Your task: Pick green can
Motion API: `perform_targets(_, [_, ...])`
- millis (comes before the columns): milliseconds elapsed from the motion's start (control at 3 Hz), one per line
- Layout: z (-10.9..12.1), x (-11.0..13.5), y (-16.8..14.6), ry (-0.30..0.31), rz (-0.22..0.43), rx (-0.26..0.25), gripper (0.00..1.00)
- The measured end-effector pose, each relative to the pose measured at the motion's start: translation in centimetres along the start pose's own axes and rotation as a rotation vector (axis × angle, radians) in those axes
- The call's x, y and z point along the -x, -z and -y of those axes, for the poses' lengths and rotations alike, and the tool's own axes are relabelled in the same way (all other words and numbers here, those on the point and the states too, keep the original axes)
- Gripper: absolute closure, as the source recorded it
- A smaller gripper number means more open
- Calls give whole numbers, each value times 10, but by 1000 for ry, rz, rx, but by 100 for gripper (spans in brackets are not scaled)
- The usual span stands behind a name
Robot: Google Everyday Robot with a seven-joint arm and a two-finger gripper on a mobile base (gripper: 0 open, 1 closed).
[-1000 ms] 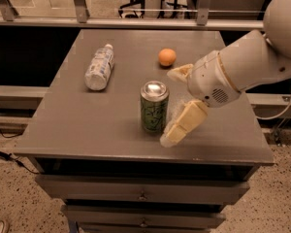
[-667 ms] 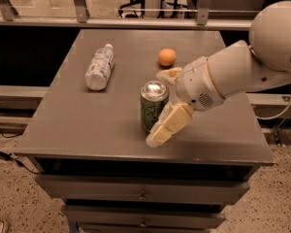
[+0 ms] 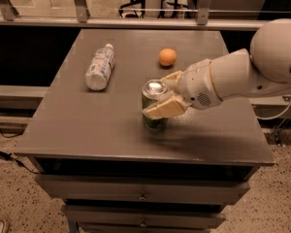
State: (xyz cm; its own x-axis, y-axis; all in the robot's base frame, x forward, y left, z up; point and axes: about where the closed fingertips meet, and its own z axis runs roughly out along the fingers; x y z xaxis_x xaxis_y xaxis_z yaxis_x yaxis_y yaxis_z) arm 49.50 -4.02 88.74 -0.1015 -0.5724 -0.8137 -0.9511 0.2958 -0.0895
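The green can (image 3: 154, 88) stands upright near the middle of the dark grey table (image 3: 87, 125), its silver top showing. My gripper (image 3: 156, 97) reaches in from the right and is around the can. One cream finger (image 3: 164, 108) lies across the can's front and the other finger (image 3: 172, 76) sits behind it. The jaws are still closing around the can's body. The can's base still rests on the table.
A clear plastic bottle (image 3: 99, 67) with a white label lies on its side at the back left. An orange fruit (image 3: 167, 57) sits at the back centre. My white arm (image 3: 242, 74) spans the table's right side. Drawers (image 3: 140, 195) are below the front edge.
The gripper has moved left from beside the can to around it, and the near finger has swung up across the can's front. The can has not moved.
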Motion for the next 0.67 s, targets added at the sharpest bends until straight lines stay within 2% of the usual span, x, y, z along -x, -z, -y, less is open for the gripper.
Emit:
perform_targets(333, [15, 8, 21, 1, 19, -55, 76])
perform_targets(667, [28, 28, 59, 17, 55, -107, 98])
